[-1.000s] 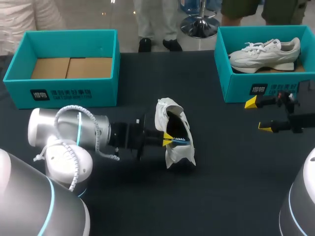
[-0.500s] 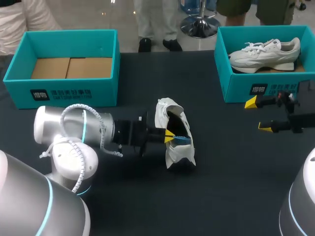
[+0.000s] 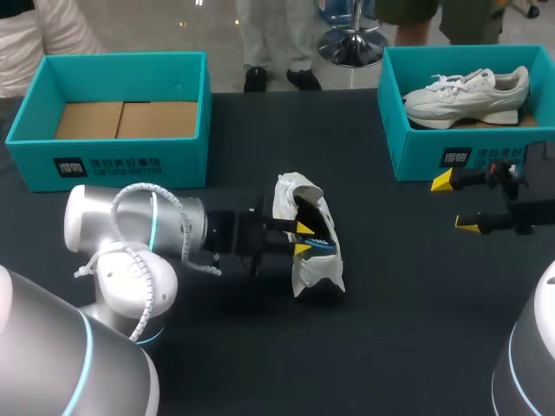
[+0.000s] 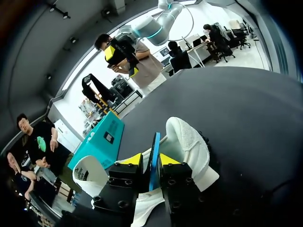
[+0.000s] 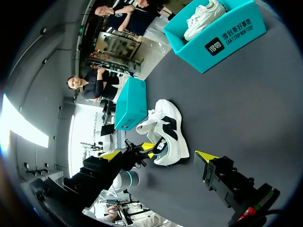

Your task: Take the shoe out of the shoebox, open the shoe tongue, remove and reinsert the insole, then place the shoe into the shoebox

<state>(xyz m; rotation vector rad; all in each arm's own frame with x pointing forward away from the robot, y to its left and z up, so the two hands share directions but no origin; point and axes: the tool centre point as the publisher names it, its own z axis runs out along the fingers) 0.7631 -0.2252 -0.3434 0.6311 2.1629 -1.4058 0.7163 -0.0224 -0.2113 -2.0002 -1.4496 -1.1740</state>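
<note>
A white shoe (image 3: 310, 260) lies on its side in the middle of the dark table (image 3: 390, 329), its opening facing my left arm. My left gripper (image 3: 301, 238) is at that opening. Its yellow tips stand slightly apart around the edge of the blue insole (image 3: 321, 246), which pokes out of the shoe. In the left wrist view the insole (image 4: 154, 156) stands on edge between the fingers, against one of them and clear of the other; the shoe (image 4: 189, 142) lies just ahead. My right gripper (image 3: 458, 204) hovers wide open and empty at the right, in front of the right box.
An empty teal shoebox (image 3: 113, 160) with a cardboard floor stands at the back left. A second teal shoebox (image 3: 434, 156) at the back right holds another white shoe (image 3: 468, 94). In the right wrist view the middle shoe (image 5: 165, 132) lies ahead of the open right gripper (image 5: 158, 155).
The left gripper's tips, pressed together on the insole before, have parted. The left arm has pushed slightly toward the shoe. The right arm has not moved.
</note>
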